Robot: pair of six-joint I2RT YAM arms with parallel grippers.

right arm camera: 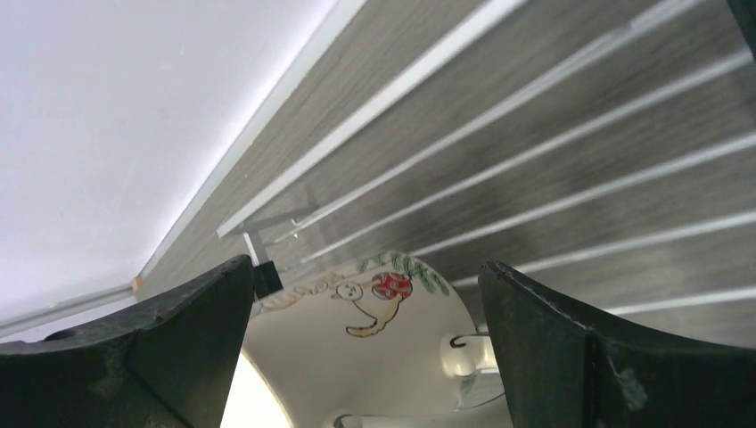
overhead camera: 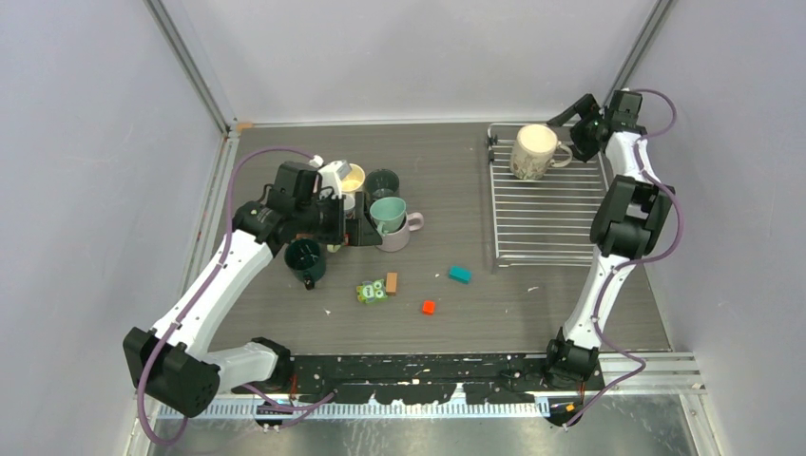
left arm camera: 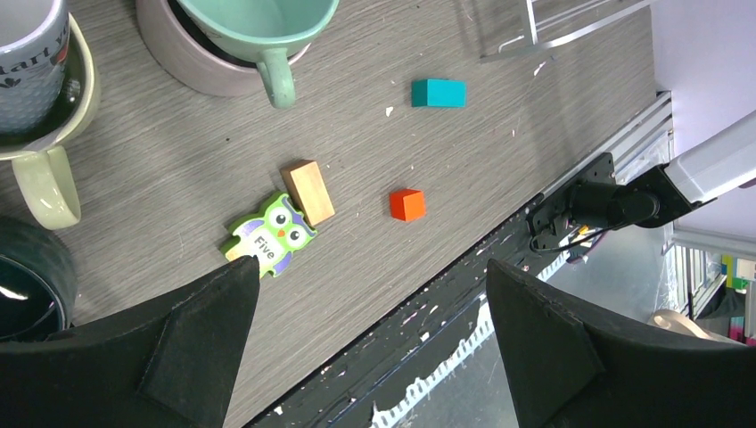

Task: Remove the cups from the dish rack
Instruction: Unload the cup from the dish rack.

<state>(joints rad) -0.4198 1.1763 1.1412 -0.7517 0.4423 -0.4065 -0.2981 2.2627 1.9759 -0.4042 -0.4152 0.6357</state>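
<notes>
Fingertips are hard to read from above. The left gripper (overhead camera: pixel 354 228) hovers above a cluster of cups left of centre on the grey wood-grain table (overhead camera: pixel 532 304). The right gripper (overhead camera: pixel 576 116) hovers at the far end of the flat silver-white wire dish rack (overhead camera: pixel 551 218), just beside the handle of the cream ceramic mug (overhead camera: pixel 532 152), which stands upside down in the rack's far-left corner. Off the rack, a light teal ceramic mug (overhead camera: pixel 388 213) is nested in a mauve-pink ceramic mug (overhead camera: pixel 409 236) next to the left gripper. A dark teal ceramic mug (overhead camera: pixel 382 182) stands behind them, and a dark ceramic mug (overhead camera: pixel 305 260) stands nearer the arm bases.

At the left wrist, the two black fingers (left arm camera: pixel 192 352) are spread wide with nothing between them. Beyond them on the table lie a green owl-shaped puzzle piece (left arm camera: pixel 269 239), just beside a small wooden block (left arm camera: pixel 308 192), then a small orange cube (left arm camera: pixel 407 204) and a small teal block (left arm camera: pixel 439 92). At the left edge, a pale green ceramic mug (left arm camera: pixel 45 174) holds a grey lettered mug (left arm camera: pixel 27 62).

At the right wrist, the fingers (right arm camera: pixel 606 357) are also spread. The cream ceramic mug shows between them at the bottom edge, and I cannot tell whether either finger touches it. The rack's bars run beyond it.
</notes>
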